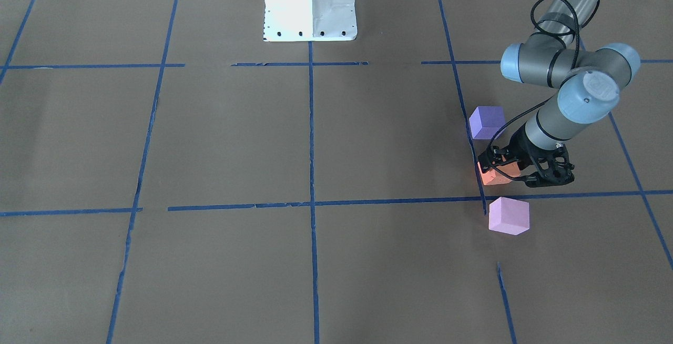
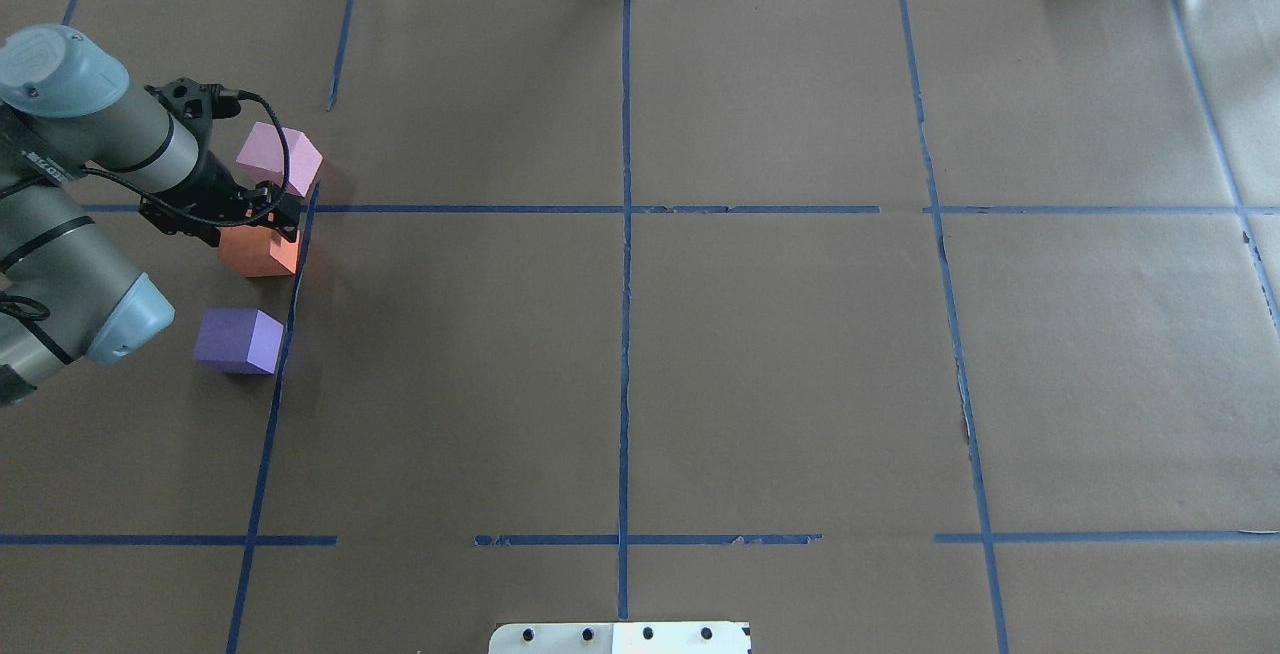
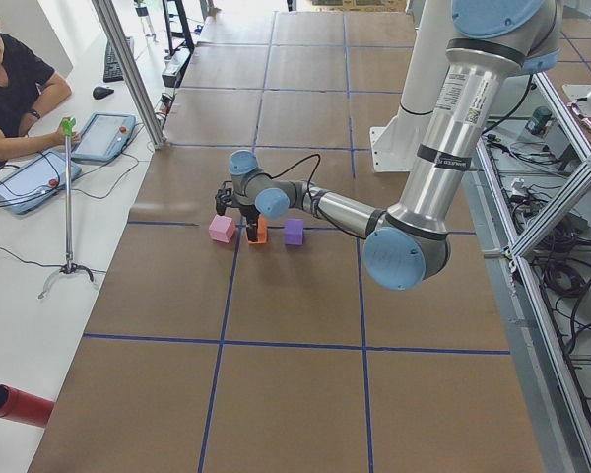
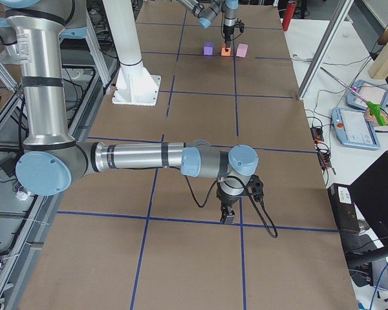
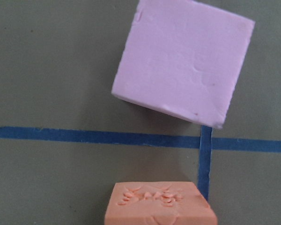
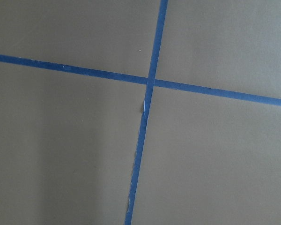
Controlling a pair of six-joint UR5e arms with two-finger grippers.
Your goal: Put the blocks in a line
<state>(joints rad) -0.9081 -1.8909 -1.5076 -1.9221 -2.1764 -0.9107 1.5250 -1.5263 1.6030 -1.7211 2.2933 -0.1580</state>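
Observation:
The three blocks lie close together at the table's left end. In the overhead view, the pink-lilac block (image 2: pixel 280 159) is farthest, the orange block (image 2: pixel 258 252) in the middle and the purple block (image 2: pixel 238 339) nearest. My left gripper (image 2: pixel 275 222) is down over the orange block (image 1: pixel 494 176), wide open, as the block rests on the paper. The left wrist view shows the orange block (image 5: pixel 159 206) at the bottom and the pink-lilac block (image 5: pixel 182 61) beyond a tape line. My right gripper (image 4: pixel 227 218) hangs low over bare paper; I cannot tell its state.
Brown paper with a grid of blue tape lines (image 2: pixel 625 234) covers the table. The white robot base (image 1: pixel 310 2) stands at the middle of the near edge. An operator (image 3: pixel 10 89) sits past the table's far edge, with tablets and a stand.

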